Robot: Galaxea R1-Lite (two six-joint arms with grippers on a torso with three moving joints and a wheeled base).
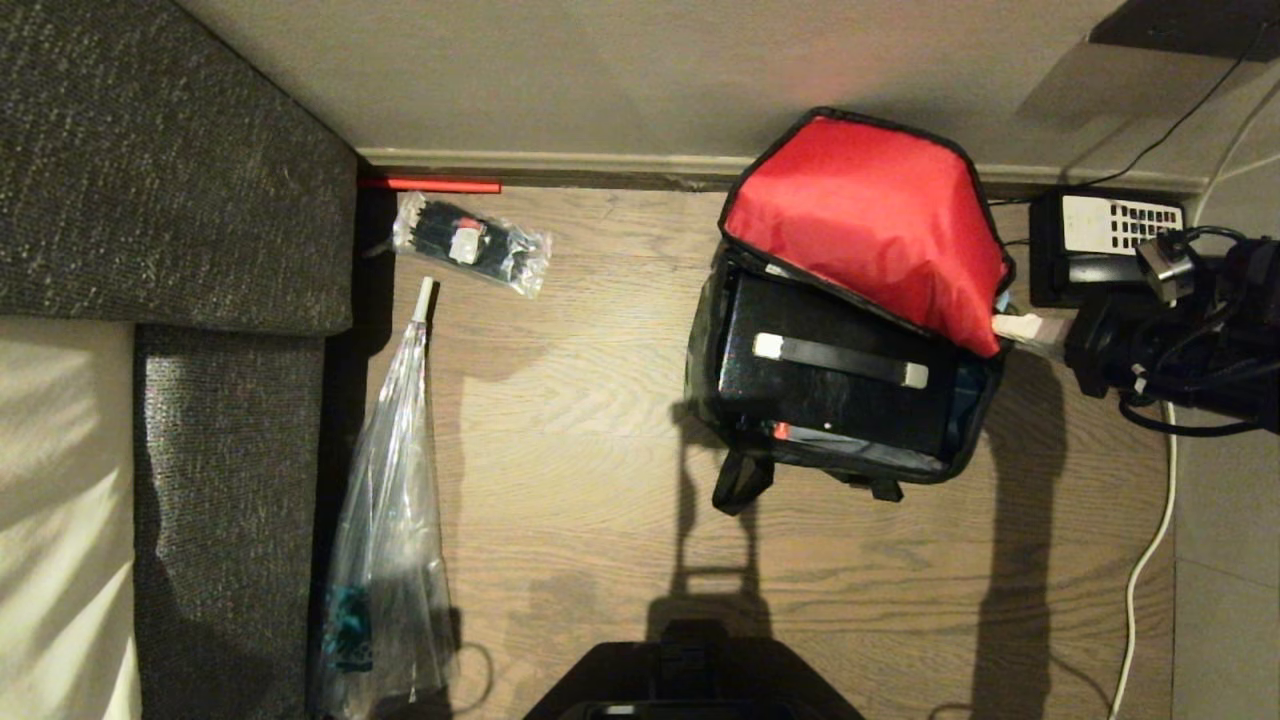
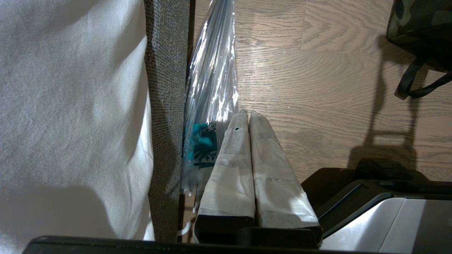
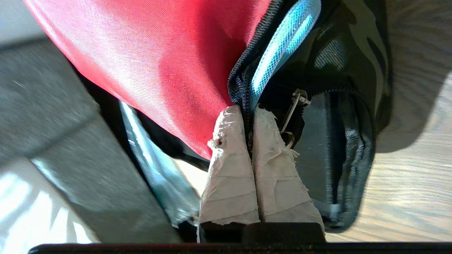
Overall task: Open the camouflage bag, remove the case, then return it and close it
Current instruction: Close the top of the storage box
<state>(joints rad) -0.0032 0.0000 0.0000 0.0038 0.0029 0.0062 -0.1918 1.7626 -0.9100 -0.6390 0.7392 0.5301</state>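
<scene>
1. The red-lined lid (image 1: 865, 225) of the boxy green-black-tan camouflage bag (image 1: 720, 400) leans over the black rigid rectangular case (image 1: 830, 375), hiding its far corner.
2. The black desk telephone with white keypad (image 1: 1100, 235) is partly covered by the dark right arm (image 1: 1180, 345), which the head view's edge cuts off.
3. In the right wrist view, the taped right pincer (image 3: 251, 116) pinches the bag's zip edge.
4. The clear plastic sleeve (image 1: 385, 560) runs off the head view's lower edge.
</scene>
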